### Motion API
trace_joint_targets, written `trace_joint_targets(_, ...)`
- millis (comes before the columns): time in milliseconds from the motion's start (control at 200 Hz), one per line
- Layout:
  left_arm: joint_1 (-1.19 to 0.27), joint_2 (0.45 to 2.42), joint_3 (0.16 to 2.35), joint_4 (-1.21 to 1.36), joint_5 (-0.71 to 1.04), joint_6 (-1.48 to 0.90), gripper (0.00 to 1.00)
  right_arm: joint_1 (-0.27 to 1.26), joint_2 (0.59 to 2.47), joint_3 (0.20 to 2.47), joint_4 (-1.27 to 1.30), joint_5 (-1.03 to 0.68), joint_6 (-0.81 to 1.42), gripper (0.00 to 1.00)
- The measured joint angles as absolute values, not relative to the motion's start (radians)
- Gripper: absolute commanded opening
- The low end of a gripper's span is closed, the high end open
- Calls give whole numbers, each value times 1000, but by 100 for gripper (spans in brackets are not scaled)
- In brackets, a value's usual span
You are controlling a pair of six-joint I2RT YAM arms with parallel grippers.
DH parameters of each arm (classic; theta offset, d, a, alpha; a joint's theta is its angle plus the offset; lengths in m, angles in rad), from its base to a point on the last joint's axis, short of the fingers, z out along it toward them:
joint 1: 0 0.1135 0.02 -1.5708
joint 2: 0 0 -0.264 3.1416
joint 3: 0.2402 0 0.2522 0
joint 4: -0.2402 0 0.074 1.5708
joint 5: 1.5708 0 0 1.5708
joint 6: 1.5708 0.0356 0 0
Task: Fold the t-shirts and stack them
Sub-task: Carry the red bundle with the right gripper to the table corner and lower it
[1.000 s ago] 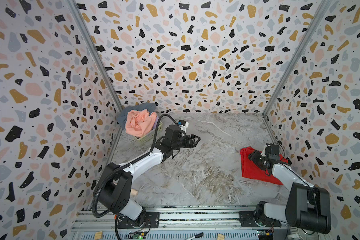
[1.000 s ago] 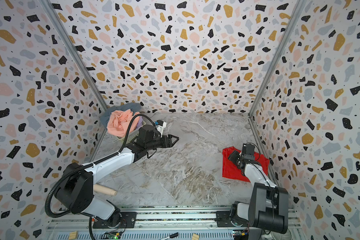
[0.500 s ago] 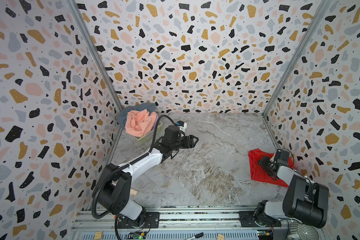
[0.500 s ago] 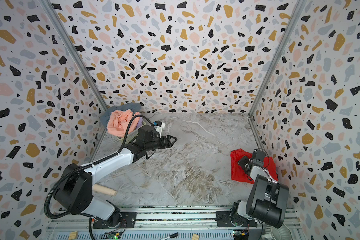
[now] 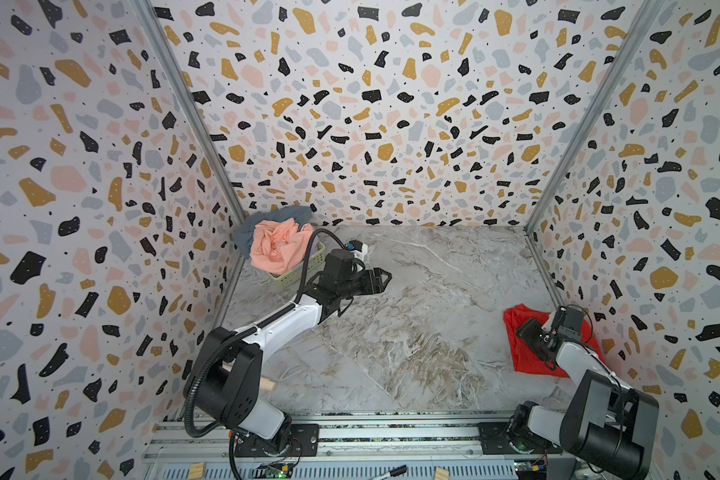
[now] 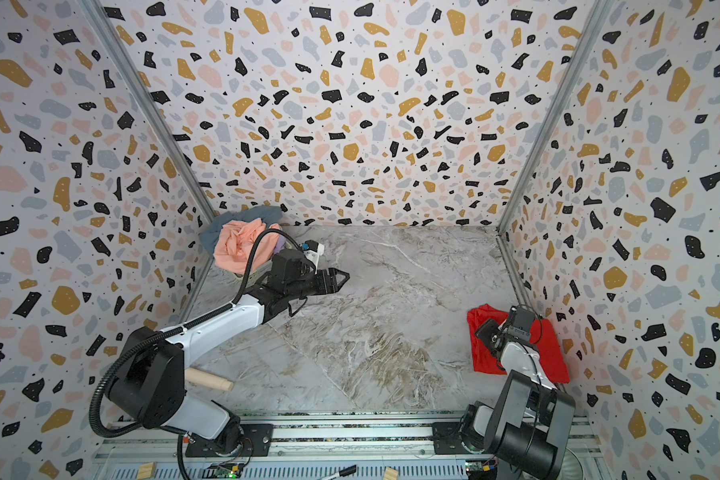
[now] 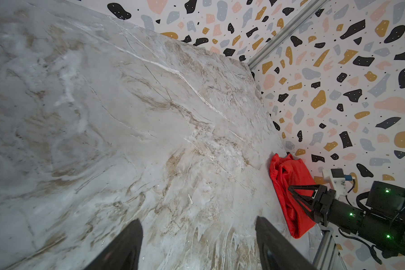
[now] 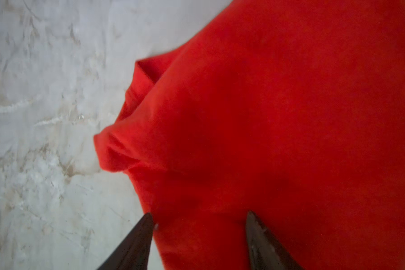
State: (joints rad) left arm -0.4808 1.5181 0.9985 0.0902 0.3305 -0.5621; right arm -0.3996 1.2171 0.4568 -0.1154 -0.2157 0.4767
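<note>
**Two open grippers, with t-shirts at both sides of the table**

At the far left, in the back corner, a grey-blue t-shirt [image 5: 248, 233] was bunched up against the wall. A peach-pink t-shirt [image 5: 277, 245] lay crumpled on top of a pale green basket [image 5: 296, 276]. Just beside the basket, the left gripper [image 5: 385, 278] hung over the bare marble table [image 5: 433, 291], its jaws wide apart with nothing in them. A wooden peg [image 5: 269, 384] lay near that arm's base. Over on the right, by the wall, the red t-shirt [image 5: 533, 363] lay rumpled on the table. The right gripper [image 8: 199, 212] was low over the side of it nearer the middle. Its jaws were apart, one finger at the cloth's edge and one over the cloth, not pinching it.
</note>
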Motion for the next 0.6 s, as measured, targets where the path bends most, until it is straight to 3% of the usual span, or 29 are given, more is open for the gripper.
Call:
trace_joint_targets(275,-453,1470,973,85,327,-562,77,-325,1283,451,4,-229,481,63)
trace_joint_targets(601,-428,1431,947,79,321,-564,77,-103,1350,458,116,-274,497,63)
